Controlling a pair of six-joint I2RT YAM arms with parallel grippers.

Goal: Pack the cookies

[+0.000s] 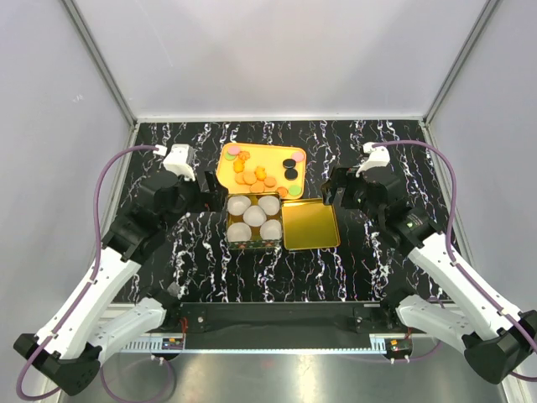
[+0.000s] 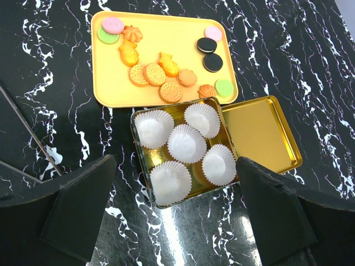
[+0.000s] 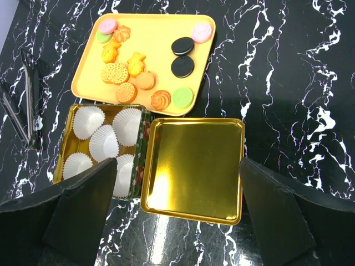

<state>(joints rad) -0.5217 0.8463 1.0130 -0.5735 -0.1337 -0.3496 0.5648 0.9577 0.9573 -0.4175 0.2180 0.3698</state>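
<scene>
The cookies (image 1: 256, 175) lie on a yellow tray (image 1: 273, 153) at the back centre: mostly orange ones (image 2: 155, 74), two black (image 2: 212, 62), two pink (image 2: 113, 25) and two green (image 2: 224, 87). They also show in the right wrist view (image 3: 116, 72). Just in front of the tray stands an open tin (image 1: 231, 231) holding several empty white paper cups (image 2: 187, 142). My left gripper (image 1: 207, 188) is open and empty, hovering left of the tin; its fingers (image 2: 77, 205) frame the tin's near edge. My right gripper (image 1: 331, 188) is open and empty, right of the tin, above the lid.
The tin's gold lid (image 1: 310, 224) lies open-side up right of the tin, touching it, and shows in the right wrist view (image 3: 194, 163). Metal tongs (image 3: 28, 102) lie on the black marble table left of the tin. Grey walls enclose the table.
</scene>
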